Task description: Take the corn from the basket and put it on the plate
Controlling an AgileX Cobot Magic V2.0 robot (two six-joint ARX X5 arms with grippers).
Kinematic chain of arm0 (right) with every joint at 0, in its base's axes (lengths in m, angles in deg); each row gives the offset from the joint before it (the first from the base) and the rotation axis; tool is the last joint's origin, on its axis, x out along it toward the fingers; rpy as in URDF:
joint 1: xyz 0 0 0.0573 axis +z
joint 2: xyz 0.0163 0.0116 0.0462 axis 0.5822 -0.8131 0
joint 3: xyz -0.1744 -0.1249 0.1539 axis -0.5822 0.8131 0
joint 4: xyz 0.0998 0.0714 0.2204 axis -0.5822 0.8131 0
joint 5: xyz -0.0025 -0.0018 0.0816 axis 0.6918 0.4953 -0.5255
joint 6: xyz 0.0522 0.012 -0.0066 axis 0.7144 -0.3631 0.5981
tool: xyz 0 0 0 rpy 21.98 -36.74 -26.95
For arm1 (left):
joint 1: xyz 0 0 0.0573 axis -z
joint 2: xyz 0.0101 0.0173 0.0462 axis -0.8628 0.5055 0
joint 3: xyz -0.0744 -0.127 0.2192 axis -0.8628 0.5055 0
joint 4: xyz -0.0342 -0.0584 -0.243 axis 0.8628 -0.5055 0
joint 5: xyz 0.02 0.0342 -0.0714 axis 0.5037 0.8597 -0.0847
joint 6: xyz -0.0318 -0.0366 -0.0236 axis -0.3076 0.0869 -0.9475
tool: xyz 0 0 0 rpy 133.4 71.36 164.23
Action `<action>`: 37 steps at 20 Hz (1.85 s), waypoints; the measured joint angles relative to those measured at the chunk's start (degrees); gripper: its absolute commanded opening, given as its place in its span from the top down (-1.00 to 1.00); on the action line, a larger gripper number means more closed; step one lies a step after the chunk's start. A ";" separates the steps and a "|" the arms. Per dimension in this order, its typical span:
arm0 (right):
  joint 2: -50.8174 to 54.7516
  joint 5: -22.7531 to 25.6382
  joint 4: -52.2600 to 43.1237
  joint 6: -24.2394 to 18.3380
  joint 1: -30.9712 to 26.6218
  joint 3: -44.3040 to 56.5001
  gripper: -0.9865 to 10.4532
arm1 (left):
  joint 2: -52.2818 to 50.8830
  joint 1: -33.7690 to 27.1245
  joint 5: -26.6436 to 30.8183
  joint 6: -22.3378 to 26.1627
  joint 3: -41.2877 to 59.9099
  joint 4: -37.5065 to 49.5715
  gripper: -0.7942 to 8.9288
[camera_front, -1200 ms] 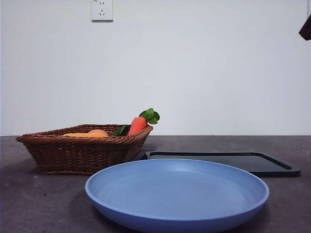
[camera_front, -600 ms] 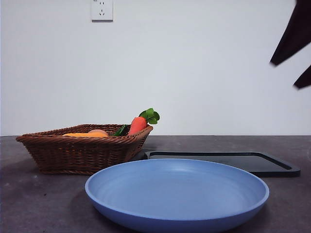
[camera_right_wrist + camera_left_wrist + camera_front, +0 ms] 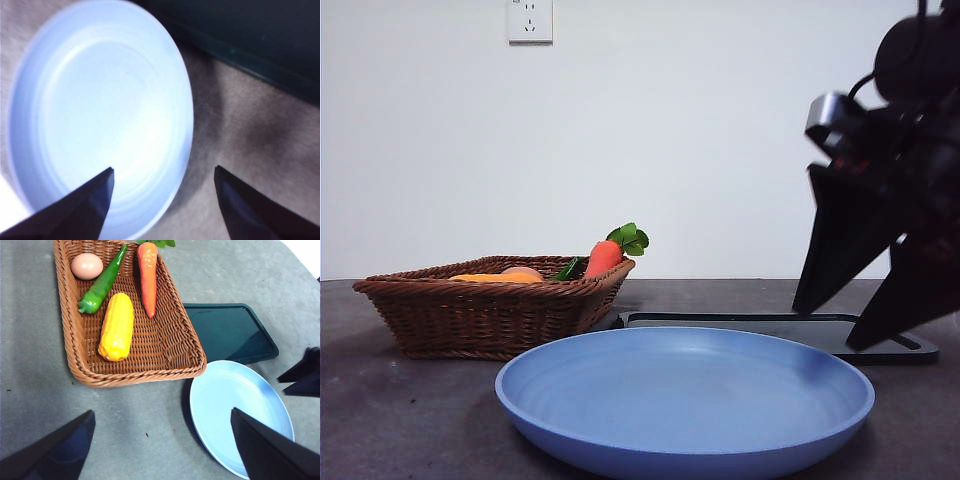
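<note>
corn (image 3: 116, 326): lying in the wicker basket (image 3: 186, 350), right beside the green pepper (image 3: 101, 286)
plate (image 3: 684, 400): bare, on the surface at the basket's 4 o'clock
right end effector (image 3: 857, 318): jaws spread wide, holding nothing, at the plate's 2 o'clock
left end effector (image 3: 160, 450): also spread, high above

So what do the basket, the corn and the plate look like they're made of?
Basket: brown woven wicker, its weave plainly visible. Corn: probably moulded plastic, smooth yellow-orange with kernel rows. Plate: light blue, smooth and matte, perhaps plastic or melamine; the pictures leave that open.
</note>
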 measured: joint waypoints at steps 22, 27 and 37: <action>-4.74 -0.02 1.09 2.47 1.25 -0.02 0.82 | 6.36 1.16 0.00 0.00 0.00 1.09 -0.07; 3.23 0.00 6.19 3.23 0.11 -0.35 0.82 | 8.76 4.09 0.04 0.00 0.00 4.26 -0.07; 20.65 0.13 7.39 9.55 -3.23 -1.07 0.82 | 24.81 11.21 3.78 0.57 -5.22 16.50 -0.07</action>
